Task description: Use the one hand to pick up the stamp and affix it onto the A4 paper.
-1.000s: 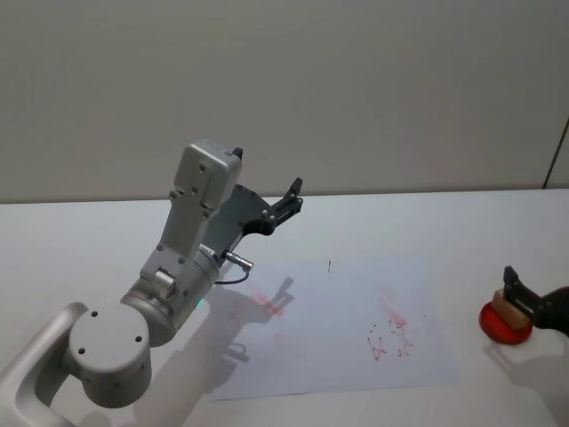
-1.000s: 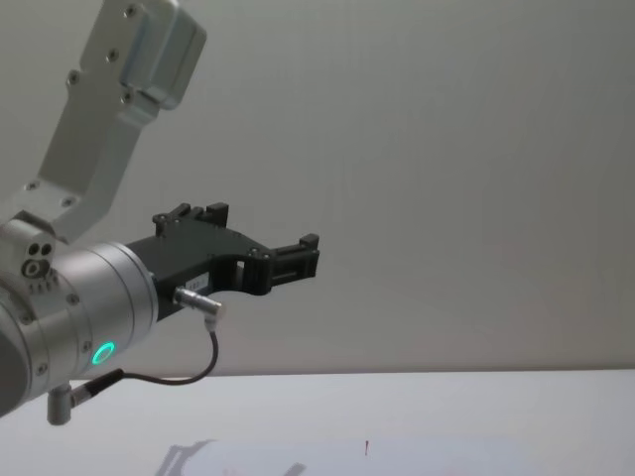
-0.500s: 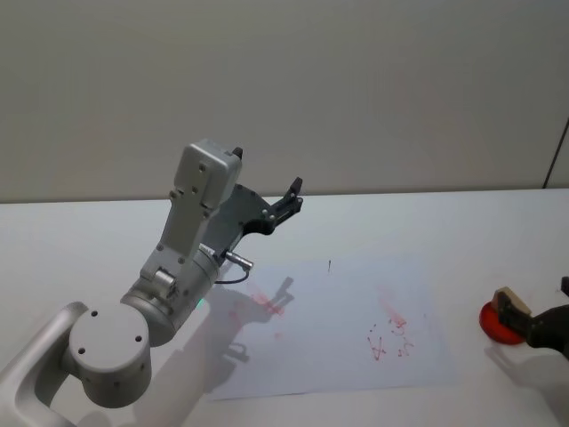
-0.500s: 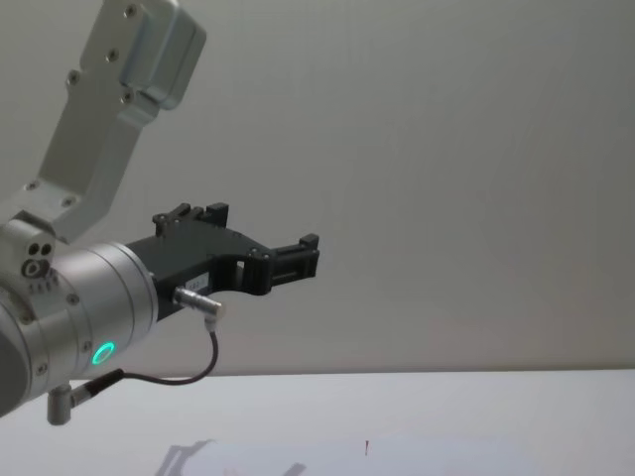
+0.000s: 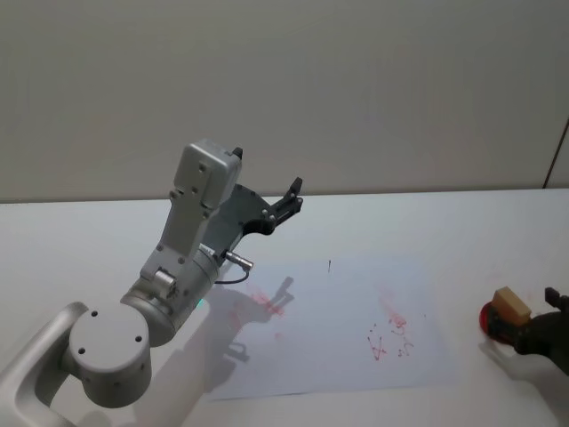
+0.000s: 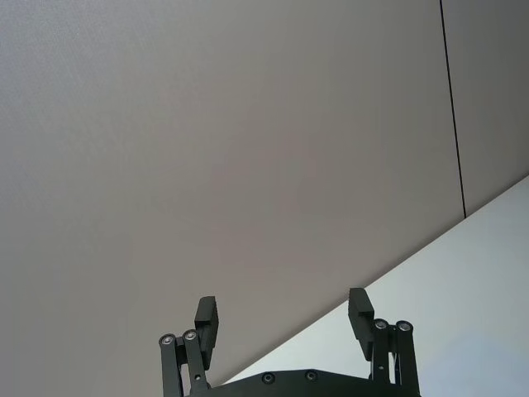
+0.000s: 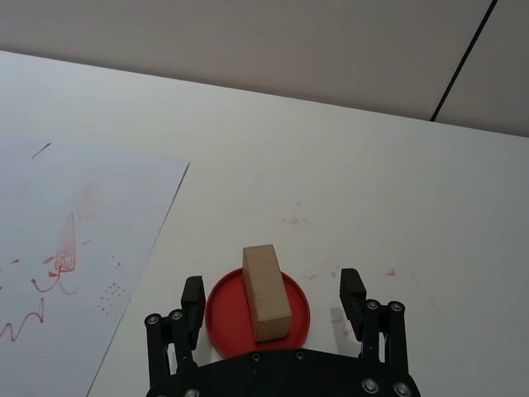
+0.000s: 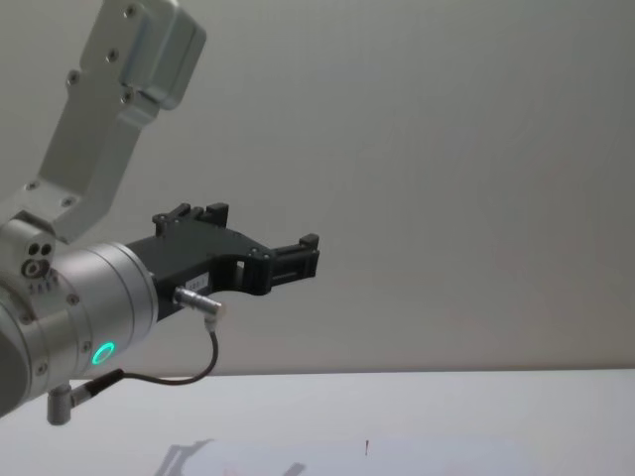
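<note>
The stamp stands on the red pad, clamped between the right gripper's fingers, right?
Not clamped: the right wrist view shows the right gripper open, its fingers apart from the stamp on either side. The stamp does stand on the red pad. The left gripper idles raised.

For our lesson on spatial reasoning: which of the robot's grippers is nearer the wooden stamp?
Right. The right gripper sits open astride the stamp, not gripping it; the left gripper is raised far off, across the A4 paper.

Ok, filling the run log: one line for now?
right gripper: open, near stamp, no grasp | stamp: on red pad, off A4 paper | left gripper: open, raised, idle
</note>
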You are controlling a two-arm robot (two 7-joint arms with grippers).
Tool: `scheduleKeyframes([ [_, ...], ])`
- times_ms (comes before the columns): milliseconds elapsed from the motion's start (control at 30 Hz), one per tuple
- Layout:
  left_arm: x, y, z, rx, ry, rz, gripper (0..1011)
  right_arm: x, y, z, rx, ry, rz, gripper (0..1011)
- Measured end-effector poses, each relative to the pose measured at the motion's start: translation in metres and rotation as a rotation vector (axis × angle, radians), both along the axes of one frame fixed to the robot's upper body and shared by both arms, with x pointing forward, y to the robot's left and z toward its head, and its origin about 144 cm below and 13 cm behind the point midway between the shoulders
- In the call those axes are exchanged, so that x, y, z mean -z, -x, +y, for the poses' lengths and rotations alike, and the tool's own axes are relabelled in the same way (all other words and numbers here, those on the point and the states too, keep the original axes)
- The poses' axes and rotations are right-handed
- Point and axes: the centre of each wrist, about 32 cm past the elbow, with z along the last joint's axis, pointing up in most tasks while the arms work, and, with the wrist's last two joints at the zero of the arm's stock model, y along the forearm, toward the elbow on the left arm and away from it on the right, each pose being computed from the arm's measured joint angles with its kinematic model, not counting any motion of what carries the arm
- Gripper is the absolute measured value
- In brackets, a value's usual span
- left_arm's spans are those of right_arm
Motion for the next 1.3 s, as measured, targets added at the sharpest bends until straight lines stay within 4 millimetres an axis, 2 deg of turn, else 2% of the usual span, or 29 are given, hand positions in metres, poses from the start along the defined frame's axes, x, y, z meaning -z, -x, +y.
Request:
scheduleKeyframes([
  [100,0.000,0.000,0.000,0.000,0.000,0.000,1001,0.001,-0.002,0.000,-0.004,0.003,0.007,1000],
  [233,0.000,0.000,0.000,0.000,0.000,0.000,1001,0.002,-0.005,0.000,-0.010,0.008,0.016,929],
  [433,0.000,0.000,0.000,0.000,0.000,0.000,1001,0.003,-0.008,0.000,-0.016,0.012,0.026,761],
  [533,0.000,0.000,0.000,0.000,0.000,0.000,1001,0.004,-0.009,0.000,-0.017,0.013,0.030,644],
  [633,0.000,0.000,0.000,0.000,0.000,0.000,1001,0.004,-0.010,0.000,-0.019,0.015,0.033,589],
  [733,0.000,0.000,0.000,0.000,0.000,0.000,1001,0.004,-0.010,0.000,-0.020,0.015,0.035,487],
  [767,0.000,0.000,0.000,0.000,0.000,0.000,1001,0.004,-0.010,0.000,-0.020,0.015,0.035,426],
  [867,0.000,0.000,0.000,0.000,0.000,0.000,1001,0.004,-0.011,0.000,-0.021,0.016,0.037,363],
  [967,0.000,0.000,0.000,0.000,0.000,0.000,1001,0.005,-0.011,0.000,-0.022,0.017,0.038,247],
  [1067,0.000,0.000,0.000,0.000,0.000,0.000,1001,0.005,-0.011,0.000,-0.023,0.017,0.038,216],
  [1300,0.000,0.000,0.000,0.000,0.000,0.000,1001,0.003,-0.013,0.000,-0.033,0.017,0.016,217],
])
